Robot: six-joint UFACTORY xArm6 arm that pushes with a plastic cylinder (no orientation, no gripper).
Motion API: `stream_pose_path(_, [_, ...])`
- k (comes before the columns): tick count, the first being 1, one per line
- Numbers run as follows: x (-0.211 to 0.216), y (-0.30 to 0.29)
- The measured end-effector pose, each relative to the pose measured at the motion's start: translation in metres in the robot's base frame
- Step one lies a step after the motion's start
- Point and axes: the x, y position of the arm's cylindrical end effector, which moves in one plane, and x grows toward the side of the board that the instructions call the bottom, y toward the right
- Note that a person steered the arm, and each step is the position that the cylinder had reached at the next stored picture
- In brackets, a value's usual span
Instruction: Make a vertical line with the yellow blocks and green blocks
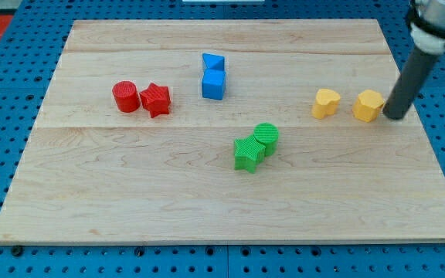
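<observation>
My tip (pixel 395 116) – a bare rod, no fingers, holding nothing – sits just right of the two yellow blocks (pixel 368 106) (pixel 325 103), well apart from the greens (pixel 257 145) – an off-centre push could spin one aside.

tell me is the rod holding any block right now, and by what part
Nothing is held. My tip has no means to grasp; it stands just to the view's right of the right yellow block, close beside it.
</observation>
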Motion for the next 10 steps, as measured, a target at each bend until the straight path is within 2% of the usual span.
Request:
stream_pose_path(1, [0.02, -0.028])
stream_pose_path(2, [0.004, 0.017])
stream_pose_path(5, [-0.094, -0.057])
stream_pose_path(8, [-0.1, -0.017])
stream_pose_path(9, [-0.1, -0.023])
stream_pose_path(10, [-0.079, -0.017])
